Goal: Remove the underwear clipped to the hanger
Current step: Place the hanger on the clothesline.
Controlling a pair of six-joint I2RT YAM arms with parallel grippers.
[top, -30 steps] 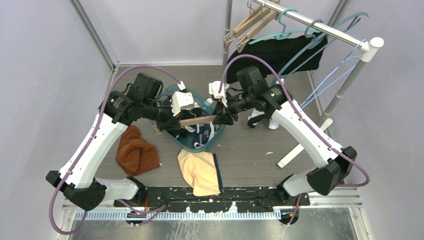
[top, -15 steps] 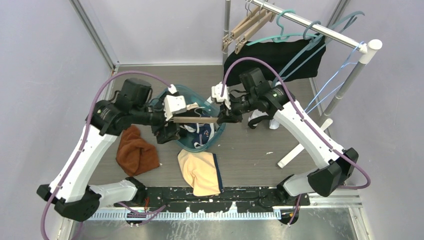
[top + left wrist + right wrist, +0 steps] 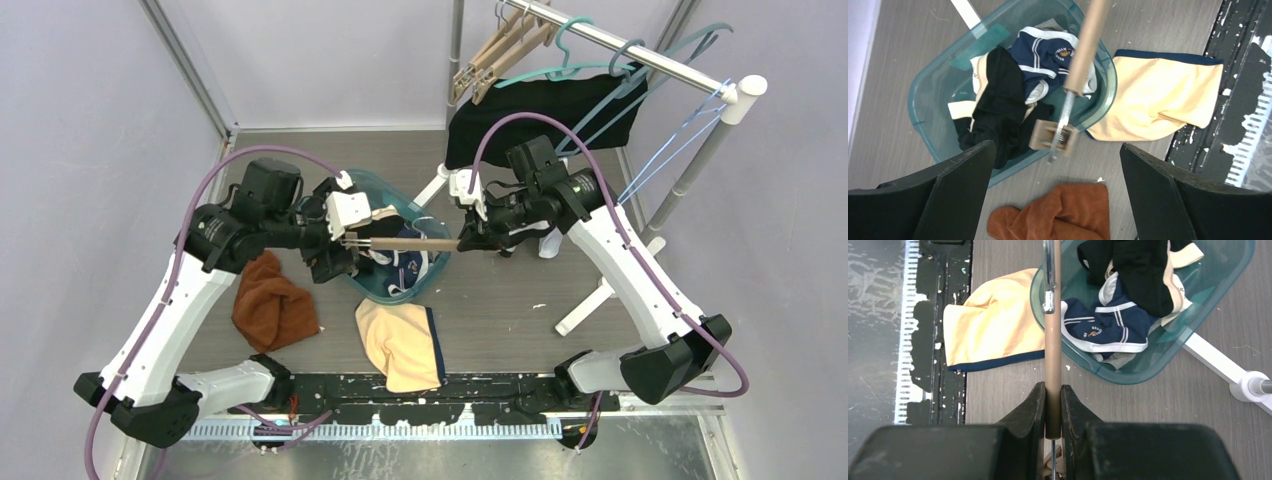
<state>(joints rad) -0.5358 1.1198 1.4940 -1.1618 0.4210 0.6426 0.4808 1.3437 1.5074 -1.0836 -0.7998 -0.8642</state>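
Observation:
My right gripper (image 3: 468,240) (image 3: 1052,405) is shut on one end of the wooden bar of the hanger (image 3: 420,243) (image 3: 1052,355), which it holds level over the teal basin (image 3: 425,285) (image 3: 923,107). The bar's far end carries a wooden clip (image 3: 1053,140) with nothing in it. That clip shows between the wide-open fingers of my left gripper (image 3: 345,262) (image 3: 1056,146), which touch nothing. A black underwear (image 3: 1003,95) (image 3: 1143,270) lies loose in the basin beside a navy-and-white one (image 3: 1048,52) (image 3: 1103,325).
A brown towel (image 3: 272,300) (image 3: 1058,215) lies left of the basin and a cream garment (image 3: 400,345) (image 3: 993,325) in front of it. A clothes rack (image 3: 620,50) with hangers and a black garment (image 3: 540,110) stands at the back right, its white foot (image 3: 600,290) on the floor.
My left gripper has opened wide around the hanger's clip. My right arm has carried the hanger a little to the right.

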